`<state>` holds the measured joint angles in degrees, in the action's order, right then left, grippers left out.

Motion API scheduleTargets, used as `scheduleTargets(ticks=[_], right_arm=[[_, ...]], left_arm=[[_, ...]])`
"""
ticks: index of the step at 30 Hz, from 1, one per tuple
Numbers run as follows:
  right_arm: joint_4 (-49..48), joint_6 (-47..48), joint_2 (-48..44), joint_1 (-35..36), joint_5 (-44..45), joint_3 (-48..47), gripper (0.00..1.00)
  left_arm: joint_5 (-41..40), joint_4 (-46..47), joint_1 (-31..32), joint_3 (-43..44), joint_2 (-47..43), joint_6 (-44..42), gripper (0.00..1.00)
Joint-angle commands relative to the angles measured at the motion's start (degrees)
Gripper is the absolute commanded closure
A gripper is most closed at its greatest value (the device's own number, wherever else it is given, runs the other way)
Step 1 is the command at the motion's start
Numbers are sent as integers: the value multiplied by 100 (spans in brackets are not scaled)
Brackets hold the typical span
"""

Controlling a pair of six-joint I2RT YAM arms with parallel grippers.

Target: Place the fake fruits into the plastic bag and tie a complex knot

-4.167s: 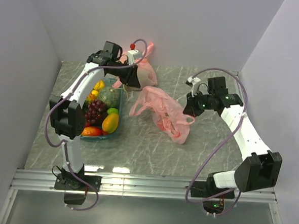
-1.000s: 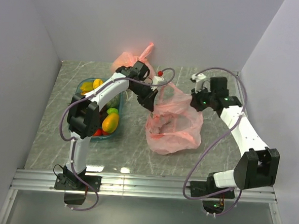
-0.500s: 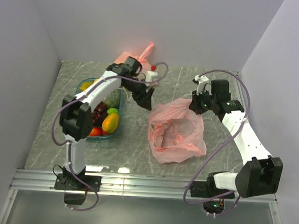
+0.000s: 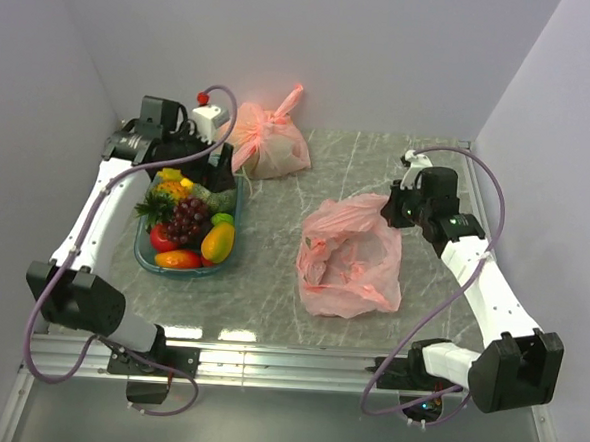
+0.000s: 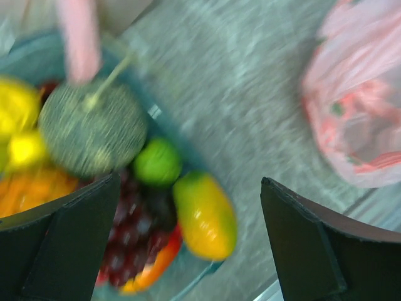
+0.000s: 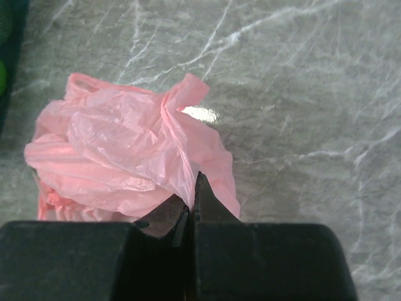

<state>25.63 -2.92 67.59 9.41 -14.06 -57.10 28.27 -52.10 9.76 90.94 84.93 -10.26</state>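
Your left gripper (image 5: 189,179) hangs over the teal plastic tray (image 4: 185,272), jaws spread wide and nothing between them, so this is the picking moment. The small glossy plastic fruits (image 4: 187,217) lie heaped in that tray. The thin, crinkly salmon-pink plastic bag (image 4: 352,270) sits well apart to the right on the grey marbled table (image 4: 271,290), and whether it holds anything I cannot tell. Go for the orange-yellow mango (image 5: 205,213): it lies at the tray's edge, just beside the round green lime (image 5: 156,162), and looks the easiest to reach. Turn the wrist so the fingers straddle its narrow width, not its length, and come straight down, minding the tray's wall. It is glossy and will likely squirt out, so close on the fattest part. The wrist view is smeared; let the arm settle first. Your right gripper (image 6: 193,200) is pinched tight on a fold of the bag's rim; I'd raise that fold so the slumped mouth gapes, then release the fruit low over it. Ignore the paler, tied peach-pink bag (image 4: 271,147) behind the tray.
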Motion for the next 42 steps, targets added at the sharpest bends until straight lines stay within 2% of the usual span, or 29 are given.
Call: scheduleTargets(ticks=[1,4,7,10,19,29,30,31,33,34,37,42], right_arm=[[-305,-437,130,17,141,-37,100],[-243,-525,272,17,158,-108,100],[-295,-605,316,35,141,-135,100],[-304,-631,333,70,185,-161,100],[-172,-649,298,105,273,-214,100],[-154,-613,254,131,-290,-108,100],[-172,-622,263,123,-342,-100,100],[-172,-622,272,140,-395,-108,100],[-163,-614,289,149,-430,-126,100],[-163,-613,298,158,-439,-152,100],[-216,-692,298,175,-553,-144,100],[-418,-947,359,272,-764,-82,100]], left_arm=[[-901,-476,-159,-373,-371,-1,1],[-719,-722,-159,-821,-678,-177,1],[-279,-890,-115,-1269,-776,-336,5],[-182,-768,34,-1710,-837,-345,7],[-946,-134,799,-2054,-249,-2,10],[-1509,-116,870,-1948,323,16,17],[-1518,-117,870,-1939,323,15,19],[-1492,-151,861,-1931,323,-11,29],[-1465,-195,861,-1869,244,-28,40],[-1447,-283,861,-1817,200,-20,50],[-1071,-476,861,-1405,24,-81,62],[184,-460,922,-253,-64,33,65]])
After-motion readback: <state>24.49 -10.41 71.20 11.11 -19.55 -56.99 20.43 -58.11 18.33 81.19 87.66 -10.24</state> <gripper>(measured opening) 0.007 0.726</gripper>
